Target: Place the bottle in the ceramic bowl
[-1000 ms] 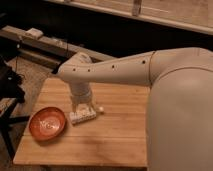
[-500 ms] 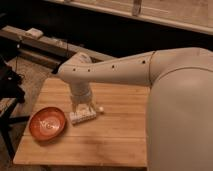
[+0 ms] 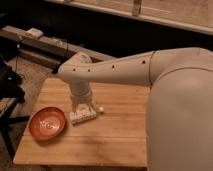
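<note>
The slim white capped bottle [image 3: 85,117] lies on the wooden table [image 3: 117,137] at three o'clock of the orange-red glazed ceramic bowl [image 3: 47,123], not yet inside, with the gripper [image 3: 82,108] directly over it, its grasp impossible to tell.

We see the ceramic bowl [image 3: 47,124] glazed orange-red, with a pale mark in its centre. The bottle [image 3: 86,116] is white, with a white cap and faint darker print on its label. The gripper [image 3: 82,108] sits well above the table [image 3: 122,132], over the bottle, and is off-white like the arm [image 3: 117,70], which carries a row of small dark dots. The table is warm honey-coloured wood with plank lines along its length.
</note>
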You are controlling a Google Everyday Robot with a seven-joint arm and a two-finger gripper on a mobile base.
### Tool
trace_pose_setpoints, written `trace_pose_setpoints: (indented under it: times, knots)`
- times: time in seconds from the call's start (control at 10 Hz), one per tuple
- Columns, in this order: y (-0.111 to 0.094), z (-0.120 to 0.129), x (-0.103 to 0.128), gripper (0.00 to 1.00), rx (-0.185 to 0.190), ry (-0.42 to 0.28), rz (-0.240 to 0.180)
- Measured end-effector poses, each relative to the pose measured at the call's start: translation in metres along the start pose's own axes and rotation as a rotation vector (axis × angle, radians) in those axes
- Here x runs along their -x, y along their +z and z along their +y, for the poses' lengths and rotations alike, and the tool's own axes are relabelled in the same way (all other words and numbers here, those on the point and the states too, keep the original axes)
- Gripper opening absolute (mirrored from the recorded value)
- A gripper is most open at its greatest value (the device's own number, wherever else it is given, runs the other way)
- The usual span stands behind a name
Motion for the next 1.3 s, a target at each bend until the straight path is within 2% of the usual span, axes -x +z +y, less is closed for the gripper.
trace_pose_setpoints:
  times: [0.9, 1.0, 1.1, 1.3]
  knots:
    - [-0.002, -0.001, 0.0, 0.65, -0.006, 0.009, -0.006]
    - [-0.002, -0.004, 0.001, 0.65, -0.041, 0.038, -0.015]
    - [-0.001, 0.0, 0.003, 0.65, -0.082, 0.098, -0.028]
    - [-0.001, 0.006, 0.002, 0.65, -0.092, 0.21, -0.036]
